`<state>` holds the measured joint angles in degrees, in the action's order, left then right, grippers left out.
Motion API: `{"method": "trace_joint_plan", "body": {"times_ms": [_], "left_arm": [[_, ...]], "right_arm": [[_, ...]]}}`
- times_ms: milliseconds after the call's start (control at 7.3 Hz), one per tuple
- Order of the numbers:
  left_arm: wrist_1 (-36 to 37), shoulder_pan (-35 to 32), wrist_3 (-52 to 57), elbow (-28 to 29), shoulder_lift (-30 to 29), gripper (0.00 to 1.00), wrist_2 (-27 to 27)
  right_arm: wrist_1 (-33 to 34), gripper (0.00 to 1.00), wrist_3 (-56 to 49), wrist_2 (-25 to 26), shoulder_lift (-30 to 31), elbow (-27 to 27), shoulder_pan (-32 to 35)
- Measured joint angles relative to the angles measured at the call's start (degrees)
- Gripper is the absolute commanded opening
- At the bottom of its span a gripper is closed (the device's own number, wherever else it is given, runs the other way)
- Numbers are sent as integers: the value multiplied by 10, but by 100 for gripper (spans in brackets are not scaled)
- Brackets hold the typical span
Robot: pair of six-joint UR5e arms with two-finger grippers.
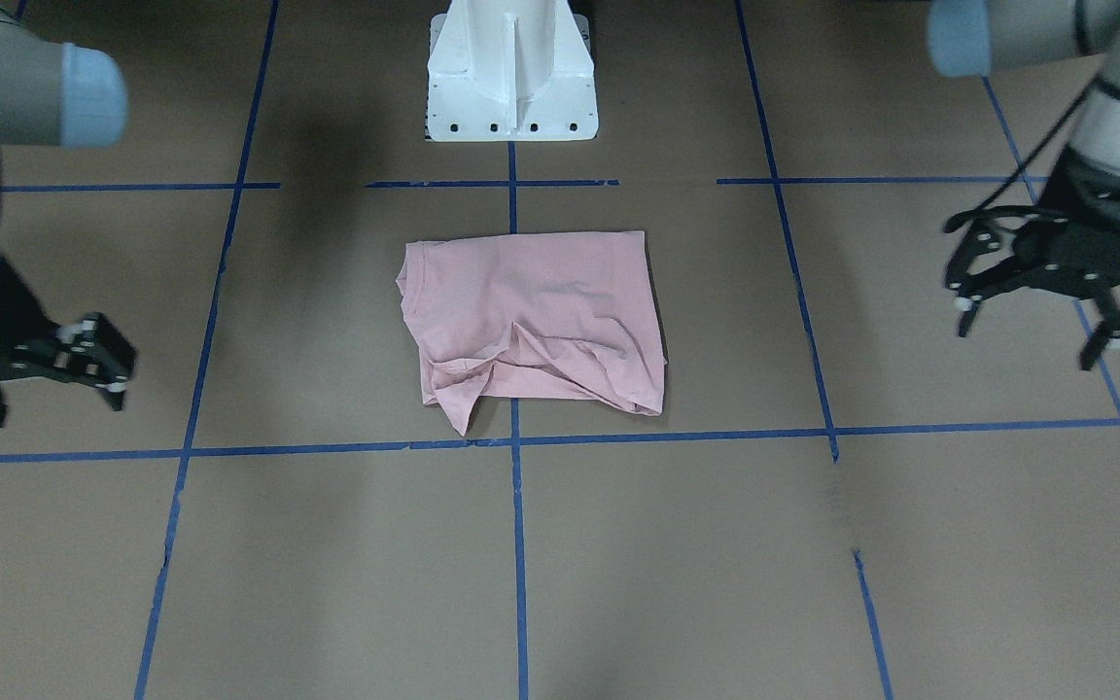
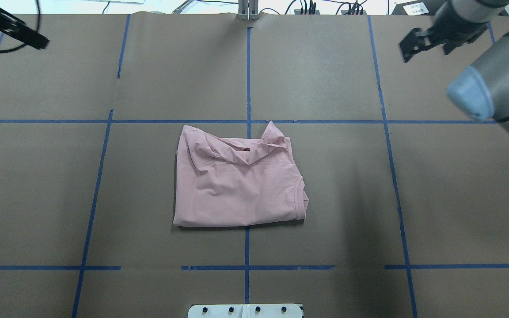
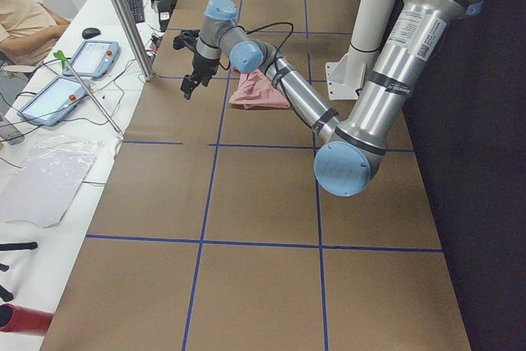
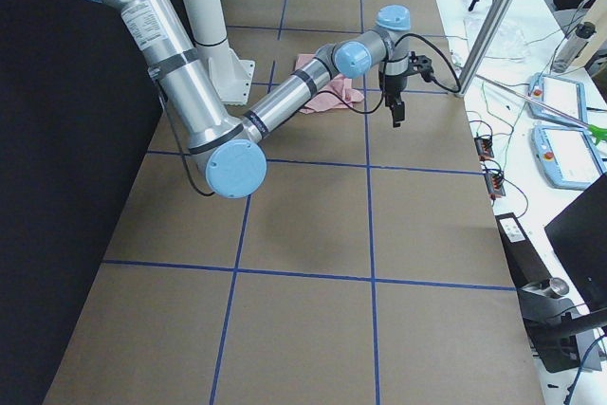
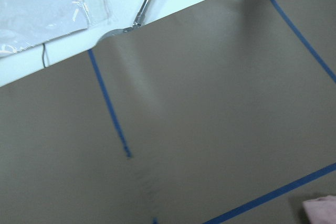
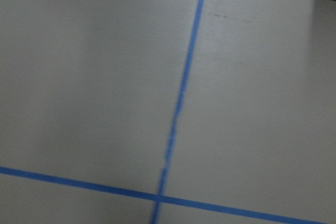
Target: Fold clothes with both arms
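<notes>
Presently we read the black left gripper (image 1: 1041, 326) and right gripper (image 1: 54, 389) as spread, empty; the folded pale pink fabric T-shirt (image 1: 531, 311) lies between them, well apart

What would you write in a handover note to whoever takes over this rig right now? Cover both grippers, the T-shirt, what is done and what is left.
Left gripper: fingers open, empty, out at the robot's left side.
Right gripper: fingers open, empty, out at its right side.
T-shirt: mid-table, touched by neither gripper, folded into a rough rectangle, collar toward the robot's right.
Done: the main folds, it seems.
Left: the edge away from the robot is rumpled, with one corner poking out; it probably wants smoothing.
</notes>
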<state>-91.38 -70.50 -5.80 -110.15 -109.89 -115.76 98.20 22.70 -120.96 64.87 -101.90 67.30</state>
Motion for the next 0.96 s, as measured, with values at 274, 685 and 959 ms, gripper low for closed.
{"method": "trace_joint_plan", "body": {"times_ms": [274, 685, 959], "left_arm": [[2, -117, 181, 6, 76, 100, -20], [-26, -160, 162, 38, 182, 100, -24], [-56, -169, 76, 75, 202, 100, -88]], "right_arm": [[14, 100, -201, -32, 114, -6, 110], [-24, 100, -251, -45, 271, 11, 154], [-45, 100, -252, -69, 303, 26, 165]]}}
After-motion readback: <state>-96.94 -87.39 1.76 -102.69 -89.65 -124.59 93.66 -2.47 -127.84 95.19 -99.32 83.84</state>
